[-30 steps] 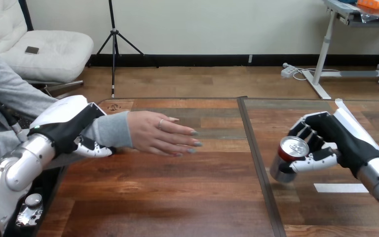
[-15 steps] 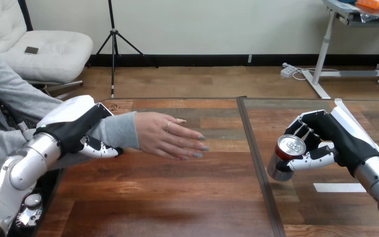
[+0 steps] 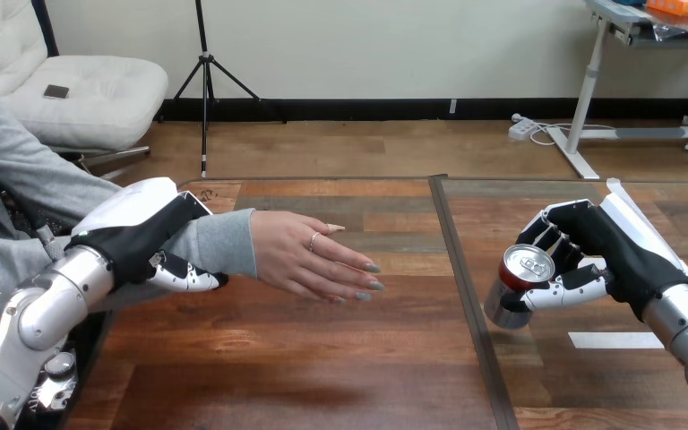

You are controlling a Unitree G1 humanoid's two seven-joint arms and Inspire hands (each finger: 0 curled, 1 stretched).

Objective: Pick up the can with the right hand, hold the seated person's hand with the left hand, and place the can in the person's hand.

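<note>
A silver can with a red top is tilted and lifted just off the table at the right, and my right hand is shut on it, thumb across its front. The person's hand reaches out flat over the table's left half, fingers pointing right. My left hand is wrapped round the person's forearm at the grey sleeve, its fingers curling beneath it. A gap of bare table separates the person's fingertips from the can.
The wooden table has a dark seam running front to back between the person's hand and the can. A white strip of tape lies on the table under my right wrist.
The person's hand and my left hand on the forearm have shifted right, toward the can. My right hand has kept the can almost where it was.
</note>
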